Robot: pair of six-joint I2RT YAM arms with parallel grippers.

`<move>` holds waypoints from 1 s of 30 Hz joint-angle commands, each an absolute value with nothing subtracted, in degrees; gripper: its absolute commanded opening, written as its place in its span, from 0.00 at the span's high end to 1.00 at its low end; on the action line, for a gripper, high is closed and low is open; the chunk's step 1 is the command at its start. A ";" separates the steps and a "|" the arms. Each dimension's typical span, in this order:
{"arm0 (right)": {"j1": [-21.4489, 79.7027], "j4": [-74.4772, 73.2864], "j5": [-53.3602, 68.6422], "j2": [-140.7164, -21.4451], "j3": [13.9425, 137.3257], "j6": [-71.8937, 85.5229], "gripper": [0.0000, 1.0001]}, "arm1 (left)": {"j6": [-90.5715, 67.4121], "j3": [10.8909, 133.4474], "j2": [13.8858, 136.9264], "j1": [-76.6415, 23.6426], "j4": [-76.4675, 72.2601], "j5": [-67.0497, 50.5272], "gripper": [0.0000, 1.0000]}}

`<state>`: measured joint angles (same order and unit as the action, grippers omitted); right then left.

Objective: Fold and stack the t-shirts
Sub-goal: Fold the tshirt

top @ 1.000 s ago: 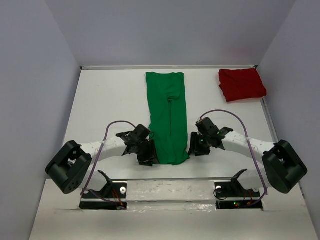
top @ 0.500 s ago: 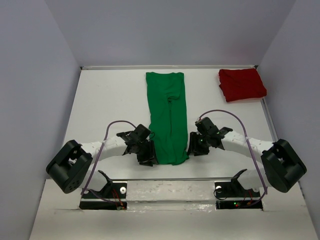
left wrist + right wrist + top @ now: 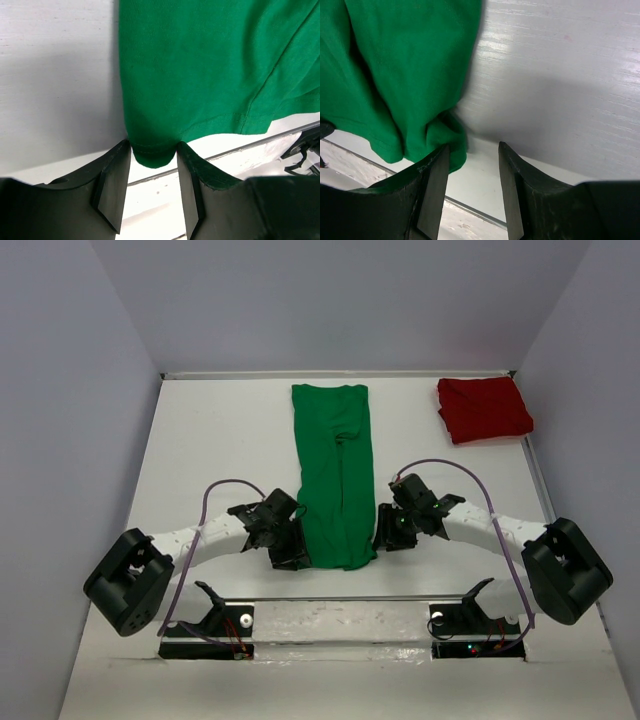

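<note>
Jaws stand half-spread on both arms, clamping nothing: my left gripper (image 3: 152,146) straddles the near-left hem corner of the green shirt (image 3: 335,475), and my right gripper (image 3: 472,149) has the near-right corner just beside one finger. I read the shirt's long axis as 12 to 6 o'clock, between them. The red shirt (image 3: 484,408) lies folded at 1 o'clock, well apart; nothing blocks a fold toward 12.
</note>
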<state>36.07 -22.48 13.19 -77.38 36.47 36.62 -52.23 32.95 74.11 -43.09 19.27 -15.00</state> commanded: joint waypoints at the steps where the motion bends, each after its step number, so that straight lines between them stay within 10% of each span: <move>1: 36.39 -20.57 13.71 -77.17 36.13 35.68 0.50 | -52.56 32.87 74.79 -43.42 19.60 -14.68 0.48; 9: 36.39 -20.22 13.62 -77.69 35.59 36.47 0.50 | -51.42 33.84 76.81 -43.42 19.34 -14.41 0.59; 17: 36.39 -20.13 14.41 -78.05 35.25 36.30 0.50 | -50.89 33.93 79.10 -43.42 17.75 -15.03 1.00; 30: 36.39 -20.91 14.77 -73.40 34.71 35.68 0.47 | -49.40 35.33 80.86 -43.42 17.58 -15.82 1.00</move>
<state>36.10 -20.71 15.51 -76.36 34.74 36.40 -51.16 34.15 79.15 -43.09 16.56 -17.50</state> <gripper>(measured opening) 0.524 0.018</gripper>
